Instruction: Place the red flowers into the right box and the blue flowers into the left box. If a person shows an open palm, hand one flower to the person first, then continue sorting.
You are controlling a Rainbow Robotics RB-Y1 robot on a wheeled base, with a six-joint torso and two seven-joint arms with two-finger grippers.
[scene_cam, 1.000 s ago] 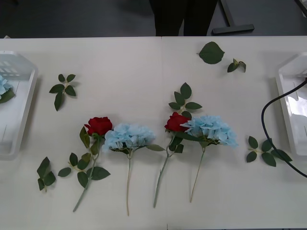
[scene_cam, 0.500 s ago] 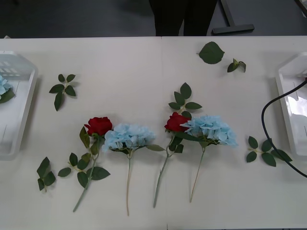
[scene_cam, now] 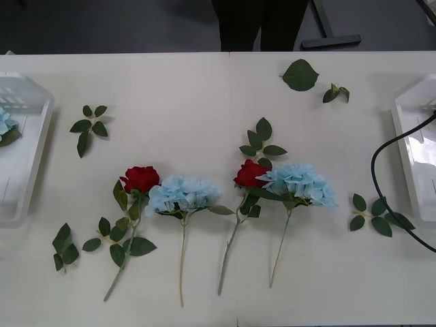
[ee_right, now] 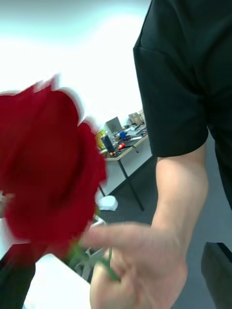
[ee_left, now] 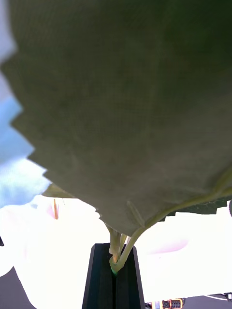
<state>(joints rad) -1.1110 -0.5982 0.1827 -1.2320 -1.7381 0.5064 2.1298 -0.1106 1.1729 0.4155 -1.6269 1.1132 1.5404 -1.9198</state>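
Red petals fill the near part of the right wrist view: a rose [ee_right: 46, 169] is held up in the air, its green stem running down into the fingers of a person's hand [ee_right: 137, 270], which pinches the stem just under the bloom. The person wears a dark short-sleeved top, and the bare forearm rises behind the hand. The right gripper is wide open, not closed on that stem.

The left gripper [ee_left: 114, 277] is clamped on a thin green stem [ee_left: 117, 251], its black fingers pressed together around it. A large serrated green leaf [ee_left: 125, 111] spreads right in front of the lens, and a bit of pale blue bloom [ee_left: 14, 159] shows beside it.

On the table [scene_cam: 191, 82], two red roses [scene_cam: 140, 178] [scene_cam: 250, 174] and two blue flowers [scene_cam: 182, 194] [scene_cam: 300, 182] lie in a row, stems pointing toward the robot, each rose touching the blue head to its right. Loose leaf sprigs [scene_cam: 90, 126] are scattered around them. The slotted left box [scene_cam: 27, 163] sits at the table's left edge with a blue bloom [scene_cam: 5, 122] in it. The smooth right box [scene_cam: 409, 122] sits at the right edge, and a black cable [scene_cam: 381, 177] curves across it.
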